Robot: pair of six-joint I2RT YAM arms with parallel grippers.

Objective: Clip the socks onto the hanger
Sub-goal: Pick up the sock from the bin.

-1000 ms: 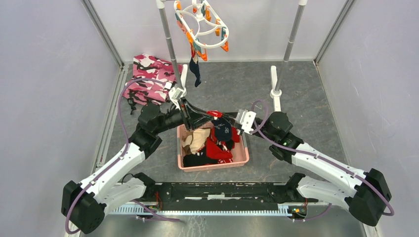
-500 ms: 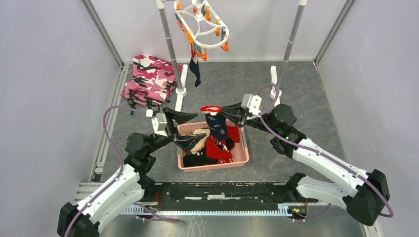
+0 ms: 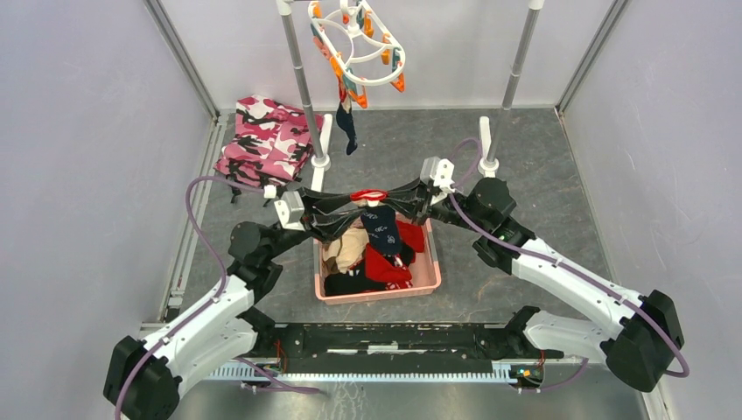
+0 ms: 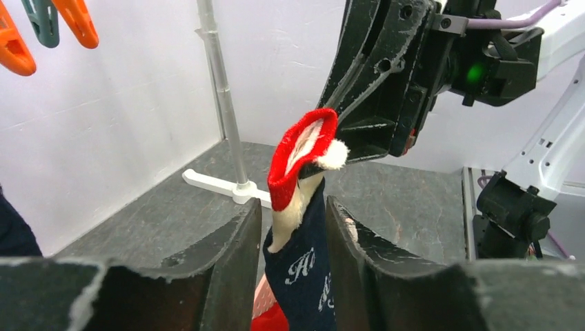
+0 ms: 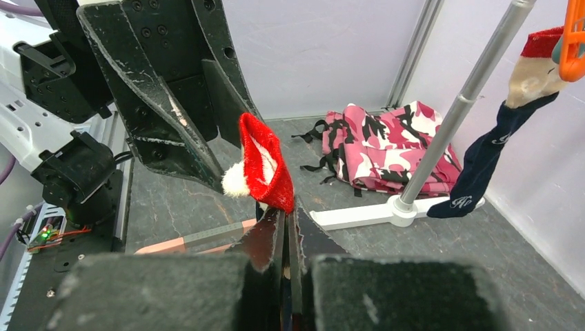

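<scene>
A navy sock point(image 3: 381, 229) with a red cuff hangs over the pink basket point(image 3: 376, 296). My right gripper point(image 3: 386, 199) is shut on it just under the cuff point(image 5: 265, 165), fingers point(image 5: 272, 234) pressed together. My left gripper point(image 3: 353, 208) faces it from the left. Its jaws stand apart on either side of the hanging sock point(image 4: 303, 269), with a gap on the left side. More socks point(image 3: 367, 262) in red, beige and black lie in the basket. The white hanger point(image 3: 359, 44) hangs at the top, one navy sock point(image 3: 347, 122) clipped to it.
A folded pink camouflage cloth point(image 3: 267, 140) lies at the back left. Two grey rack poles point(image 3: 297, 79) point(image 3: 521, 52) rise on white feet point(image 3: 484, 149) behind the basket. Pale walls close in both sides. Orange and teal clips point(image 4: 14, 52) dangle near the left wrist camera.
My left gripper drew back from the sock, opened wide, then moved in and narrowed around the sock. My right gripper kept hold of the sock.
</scene>
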